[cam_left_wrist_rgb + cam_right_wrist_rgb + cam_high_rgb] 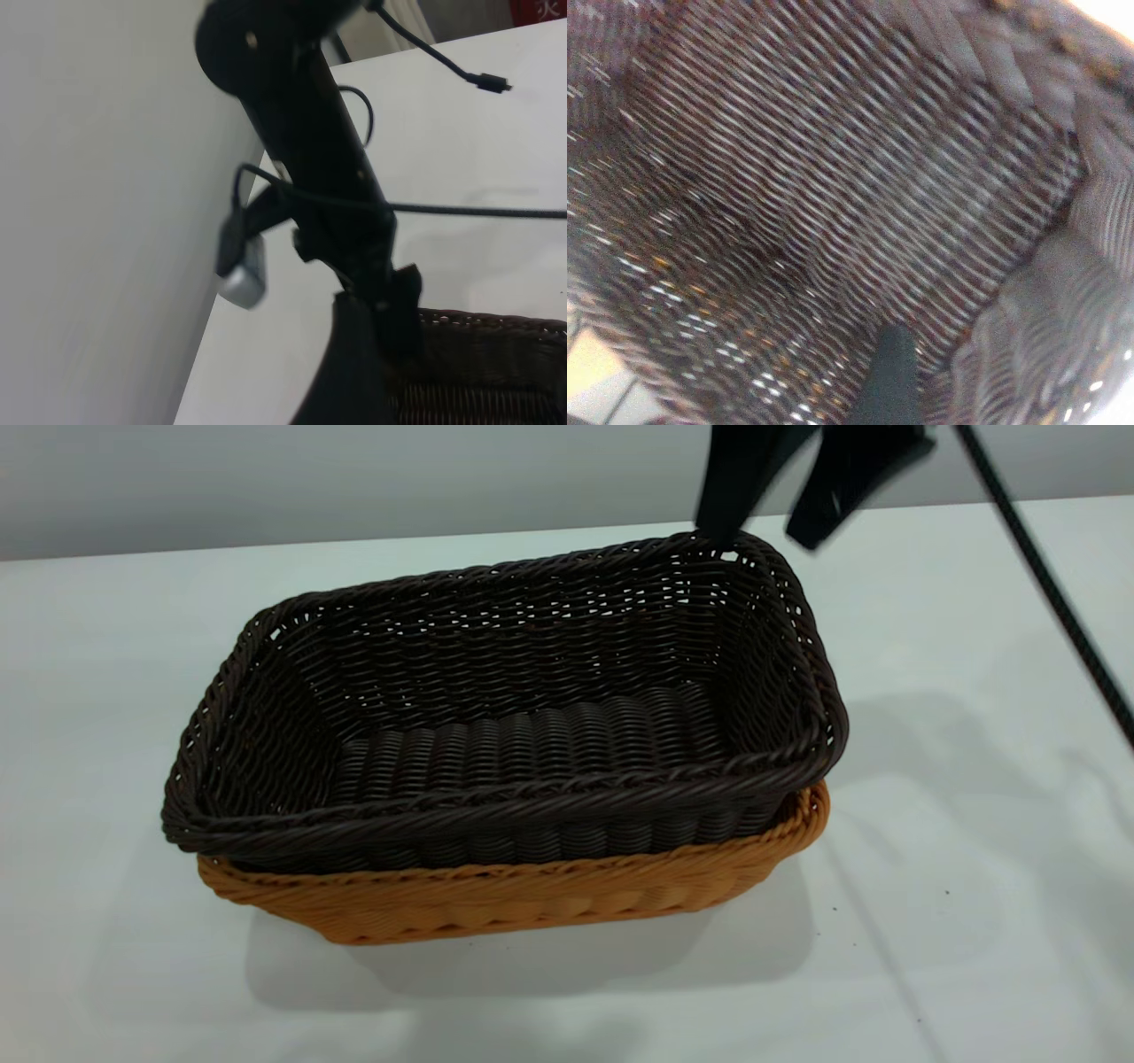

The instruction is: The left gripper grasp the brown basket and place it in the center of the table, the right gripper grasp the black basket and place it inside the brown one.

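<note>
The black basket [505, 726] sits nested in the brown basket [532, 895] mid-counter; the right gripper [766, 527], fingers apart at the far-right rim, next needs only to lift clear.

No legible text or labels except a white "火" on a red object

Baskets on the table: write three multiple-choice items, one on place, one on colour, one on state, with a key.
1. Where is the black basket?
A. Beside the brown basket
B. Nested in the brown basket
C. Upside down on the table

2. What colour is the outer basket?
A. Orange-tan
B. White
C. Green

3. How are the right pincer fingers?
A. Spread at the black basket's far corner
B. Clamped on the brown rim
C. Out of view

Key: B, brown rim shows under black; A, orange-tan weave below; A, gap between fingers.
</note>
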Motion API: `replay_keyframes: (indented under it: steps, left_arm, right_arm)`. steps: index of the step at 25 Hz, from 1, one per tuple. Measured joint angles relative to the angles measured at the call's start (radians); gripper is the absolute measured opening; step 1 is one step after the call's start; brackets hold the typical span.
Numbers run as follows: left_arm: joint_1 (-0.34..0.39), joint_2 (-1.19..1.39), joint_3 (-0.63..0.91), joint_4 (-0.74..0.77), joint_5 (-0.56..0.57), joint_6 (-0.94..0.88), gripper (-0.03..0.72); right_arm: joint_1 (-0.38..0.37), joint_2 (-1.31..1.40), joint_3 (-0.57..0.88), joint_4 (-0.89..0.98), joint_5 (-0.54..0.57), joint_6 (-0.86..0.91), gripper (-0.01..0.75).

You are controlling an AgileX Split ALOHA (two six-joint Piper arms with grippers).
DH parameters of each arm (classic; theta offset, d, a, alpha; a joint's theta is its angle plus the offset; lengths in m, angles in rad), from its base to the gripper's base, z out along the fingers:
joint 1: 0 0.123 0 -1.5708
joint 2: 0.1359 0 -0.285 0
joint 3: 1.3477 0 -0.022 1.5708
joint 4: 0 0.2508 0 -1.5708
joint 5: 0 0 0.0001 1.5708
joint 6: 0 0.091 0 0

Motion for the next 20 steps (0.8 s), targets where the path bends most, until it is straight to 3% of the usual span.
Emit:
replay_keyframes:
  steps: [5, 9, 13, 17, 20]
  left_arm:
    - [0.0, -0.001, 0.0, 0.002, 0.002, 0.0, 0.53]
    - [0.0, -0.001, 0.0, 0.033, 0.003, -0.001, 0.482]
    - [0.0, -0.01, 0.0, 0.086, 0.025, -0.05, 0.328]
    - [0.0, -0.044, 0.0, 0.154, 0.081, -0.13, 0.083]
    - [0.0, -0.091, 0.0, 0.191, 0.096, -0.203, 0.013]
  right_arm:
    - [0.001, -0.07, 0.001, -0.024, 0.002, 0.024, 0.611]
    - [0.0, -0.144, 0.002, -0.049, 0.002, 0.061, 0.532]
    - [0.0, -0.225, 0.002, -0.043, 0.003, 0.067, 0.332]
    - [0.0, -0.315, 0.002, -0.044, 0.004, 0.072, 0.069]
    - [0.0, -0.387, 0.002, -0.044, 0.004, 0.072, 0.011]
